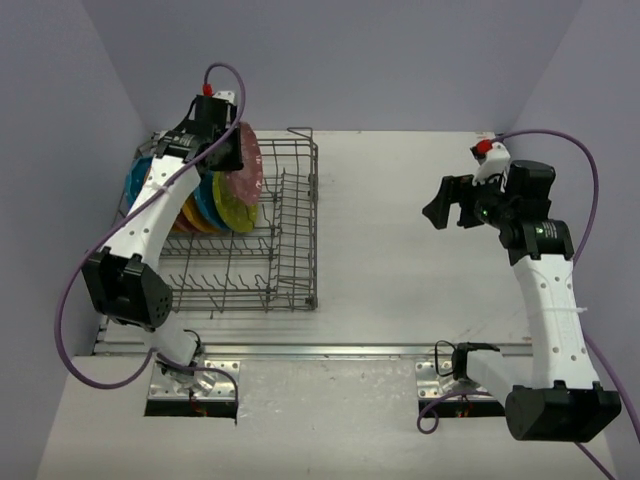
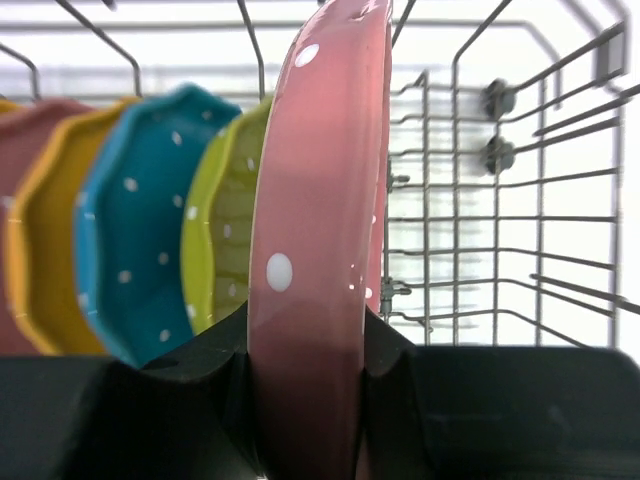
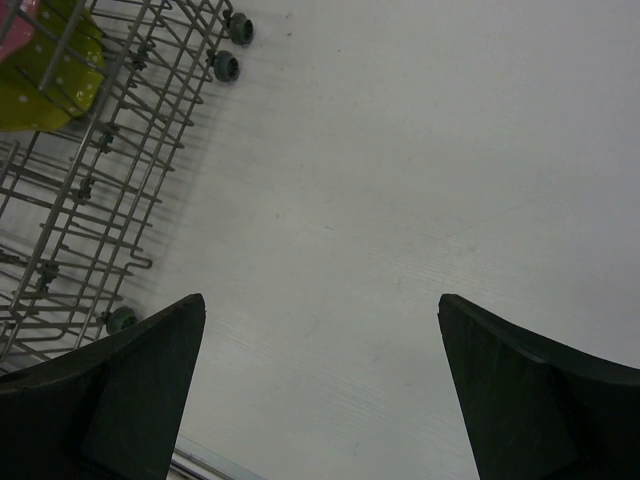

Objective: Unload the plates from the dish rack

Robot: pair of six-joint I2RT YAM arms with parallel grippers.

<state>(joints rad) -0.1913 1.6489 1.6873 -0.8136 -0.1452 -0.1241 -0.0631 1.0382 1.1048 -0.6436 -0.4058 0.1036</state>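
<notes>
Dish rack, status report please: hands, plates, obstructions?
Left hand shut on pink plate, lifted out of dish rack. Right hand open, empty, over table. Lime plate close alongside.

You are looking at a robotics lab cell, not a kitchen: plain violet-grey walls (image 1: pixel 330 60) are closing in a white desk (image 1: pixel 400 230) on 3 sides, the left arm (image 1: pixel 140 225) and right arm (image 1: pixel 550 300) are sitting bolted to a metal rail (image 1: pixel 330 350), trailing purple cables (image 1: pixel 60 320), and a dish rack (image 1: pixel 300 230) is standing on the desk.
</notes>
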